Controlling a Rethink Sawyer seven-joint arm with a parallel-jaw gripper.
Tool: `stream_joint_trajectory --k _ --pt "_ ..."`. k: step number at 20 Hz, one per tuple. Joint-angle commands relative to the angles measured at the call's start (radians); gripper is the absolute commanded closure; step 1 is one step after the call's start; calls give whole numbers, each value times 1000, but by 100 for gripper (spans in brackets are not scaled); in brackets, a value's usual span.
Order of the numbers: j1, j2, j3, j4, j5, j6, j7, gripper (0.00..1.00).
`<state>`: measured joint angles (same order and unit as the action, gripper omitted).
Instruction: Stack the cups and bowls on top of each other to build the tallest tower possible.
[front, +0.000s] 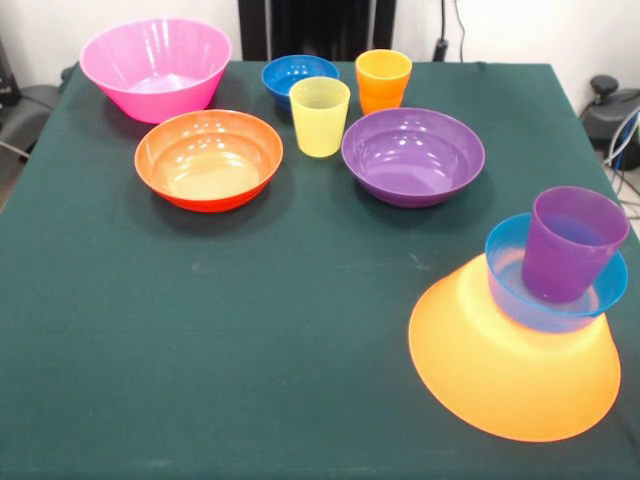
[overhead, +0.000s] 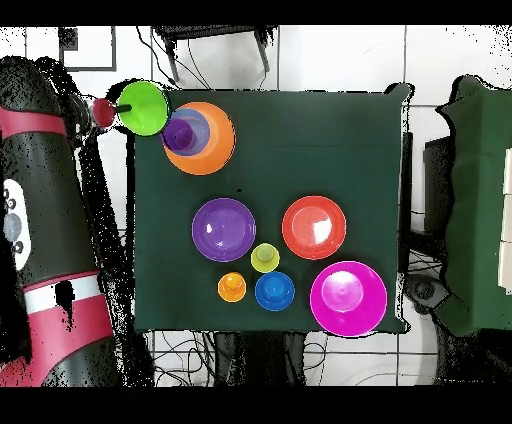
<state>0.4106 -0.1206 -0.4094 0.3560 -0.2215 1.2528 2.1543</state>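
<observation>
Already three pieces high at the table's corner

The tower (front: 530, 330) stands near the front-right corner of the green table (front: 250, 330) in the front view: the large yellow-orange bowl (front: 500, 375) sits upside down as its base, the light blue bowl (front: 510, 275) rests upright on it, and the purple cup (front: 570, 240) stands inside that bowl, leaning a little. Further back, the purple bowl (front: 413, 157) and the orange-red bowl (front: 208, 158) sit apart with the yellow cup (front: 320, 116) between them. Behind the yellow cup are the dark blue bowl (front: 298, 75) and, just beside it, the orange cup (front: 383, 80). The large pink bowl (front: 156, 68) sits at the far-left corner.

From overhead, the green bowl (overhead: 144, 107) hangs over the table's edge, just beside the tower, at the tip of the arm (overhead: 45, 240). The gripper (overhead: 110, 110) shows only as a small red and dark shape against the bowl's rim; its fingers are closed on the bowl.
</observation>
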Motion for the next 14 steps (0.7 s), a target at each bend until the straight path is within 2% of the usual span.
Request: stream_joint_trajectory --k 1,4,14 --pt "25 -76 9 246 -78 -71 -188 100" --pt "31 -84 4 274 -82 -94 -177 100" --pt "18 -124 20 400 -93 -261 -167 100"
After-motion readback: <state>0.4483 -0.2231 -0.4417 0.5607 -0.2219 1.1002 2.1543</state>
